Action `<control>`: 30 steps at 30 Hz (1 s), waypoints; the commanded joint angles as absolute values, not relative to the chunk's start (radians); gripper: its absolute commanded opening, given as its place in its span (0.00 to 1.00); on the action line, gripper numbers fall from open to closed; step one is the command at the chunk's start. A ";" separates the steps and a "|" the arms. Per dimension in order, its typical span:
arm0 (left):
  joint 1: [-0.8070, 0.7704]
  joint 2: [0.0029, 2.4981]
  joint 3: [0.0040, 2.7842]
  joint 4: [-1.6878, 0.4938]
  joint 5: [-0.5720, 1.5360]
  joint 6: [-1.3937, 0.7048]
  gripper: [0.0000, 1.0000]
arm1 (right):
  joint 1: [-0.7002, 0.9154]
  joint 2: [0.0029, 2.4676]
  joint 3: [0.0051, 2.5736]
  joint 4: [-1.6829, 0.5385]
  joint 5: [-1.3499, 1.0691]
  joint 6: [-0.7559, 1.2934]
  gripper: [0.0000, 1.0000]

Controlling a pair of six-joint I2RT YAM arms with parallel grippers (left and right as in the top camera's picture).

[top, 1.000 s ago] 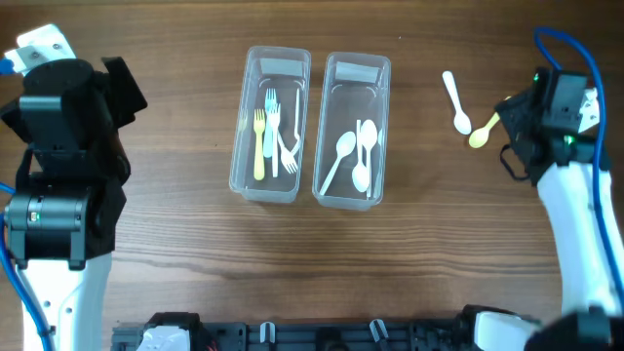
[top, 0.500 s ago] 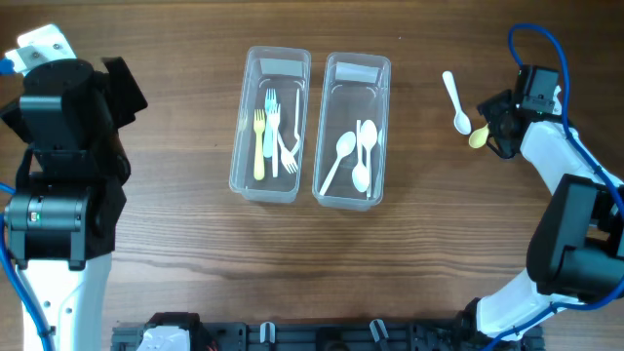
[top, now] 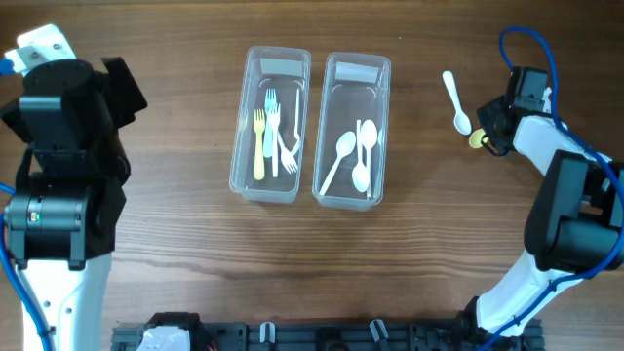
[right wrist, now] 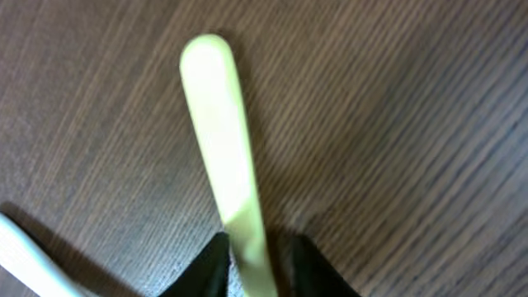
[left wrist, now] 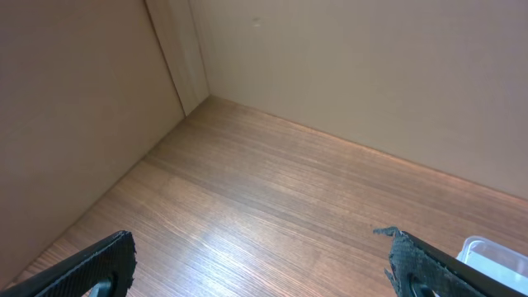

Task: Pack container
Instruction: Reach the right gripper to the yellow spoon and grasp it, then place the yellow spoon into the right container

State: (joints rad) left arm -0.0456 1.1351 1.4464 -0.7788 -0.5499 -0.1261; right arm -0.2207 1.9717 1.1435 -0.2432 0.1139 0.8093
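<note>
A yellow spoon (top: 476, 139) lies on the wooden table at the far right, its handle (right wrist: 219, 140) running between my right gripper's (right wrist: 254, 247) fingers. That gripper (top: 490, 129) is part open astride the handle low at the table top. A white spoon (top: 455, 99) lies just left of it, showing as a pale strip (right wrist: 25, 256) in the right wrist view. Two clear containers stand mid-table: the left one (top: 244, 146) holds forks, the right one (top: 327, 117) holds white spoons. My left gripper (left wrist: 260, 247) hangs open over bare wood at the far left, holding nothing.
The left arm's bulk (top: 63, 146) fills the left edge of the table. A blue cable (top: 531, 44) loops above the right arm. A wall and corner (left wrist: 198, 82) stand behind the table on the left side.
My right gripper has moved left and down onto the yellow spoon and its fingers have closed in on the handle. The left arm, containers and white spoon have not moved.
</note>
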 commanded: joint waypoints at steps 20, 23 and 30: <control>-0.041 1.135 1.451 -0.776 -0.559 -0.136 1.00 | -0.163 1.238 1.126 -0.595 -0.205 0.576 0.04; -0.041 1.135 1.451 -0.776 -0.559 -0.136 1.00 | -0.002 1.205 1.126 -0.602 -0.307 0.544 0.04; -0.041 1.135 1.451 -0.776 -0.559 -0.136 1.00 | 0.329 1.343 1.126 -0.595 -0.201 0.470 0.04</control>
State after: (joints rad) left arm -0.0456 1.1351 1.4464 -0.7788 -0.5499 -0.1261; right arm 0.2668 1.2881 1.1206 -0.5991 -0.2443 0.4950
